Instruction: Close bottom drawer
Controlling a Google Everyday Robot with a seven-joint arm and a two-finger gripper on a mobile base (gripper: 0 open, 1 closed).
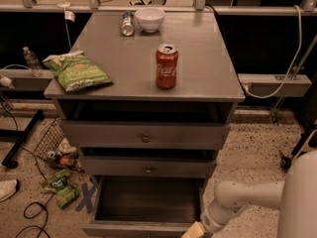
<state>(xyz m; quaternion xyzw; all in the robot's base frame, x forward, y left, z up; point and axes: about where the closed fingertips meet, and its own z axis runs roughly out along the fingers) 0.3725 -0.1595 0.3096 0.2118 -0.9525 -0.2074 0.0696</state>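
Note:
The bottom drawer [146, 202] of the grey cabinet is pulled far out, its dark boxy interior open to view and its front panel [133, 229] at the picture's lower edge. The knob does not show. My white arm [247, 197] reaches in from the right and bends down toward the drawer's front right corner. My gripper [195, 230] sits at that corner, mostly cut off by the frame edge; only a pale tan part shows.
The middle drawer [148, 167] and top drawer [145, 135] stand slightly out. On the cabinet top [208, 58] are a red cola can [166, 66], a green chip bag [77, 71], a white bowl [149, 19] and a lying can [127, 24]. Litter and cables lie on the floor at the left [57, 182].

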